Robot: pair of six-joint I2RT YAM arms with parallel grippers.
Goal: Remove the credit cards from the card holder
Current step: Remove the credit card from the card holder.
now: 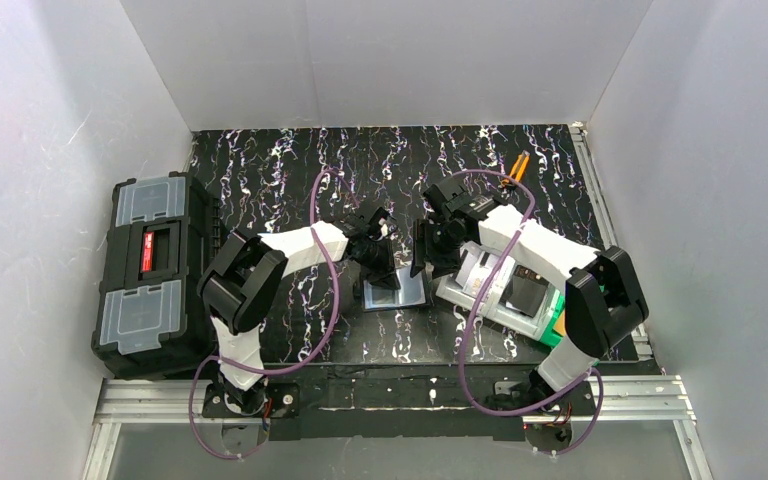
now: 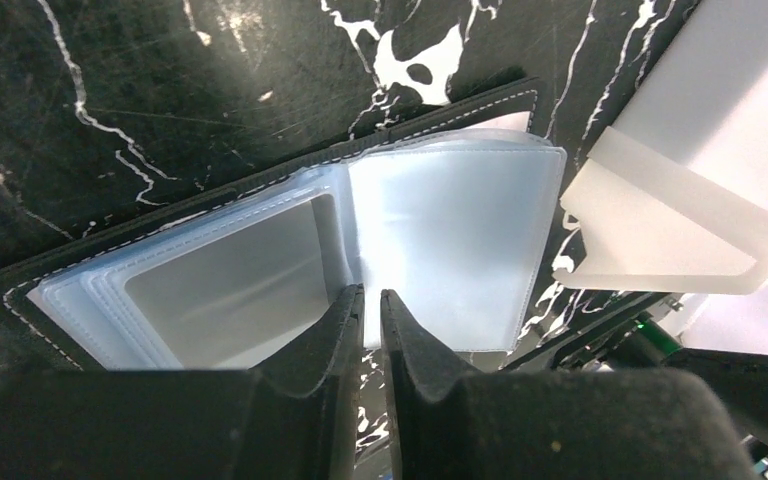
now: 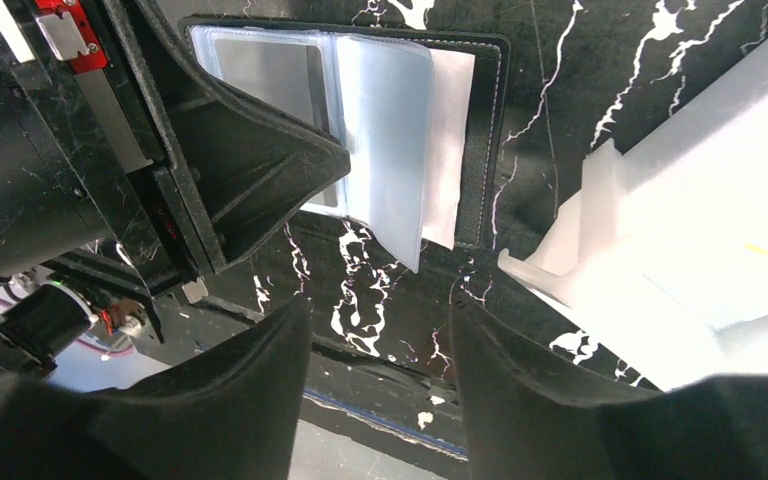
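The card holder lies open on the marbled table, its clear sleeves fanned out inside the black cover. A pale grey card shows through the left pocket, also seen in the right wrist view. No other credit card can be made out in the sleeves. My left gripper is shut, its tips down at the holder's centre fold with only a slit between them. My right gripper hangs open and empty just behind the holder's right half.
A white bin sits right beside the holder, with a green bin to its right under the right arm. A big black toolbox stands at the left edge. An orange-handled tool lies at the far right.
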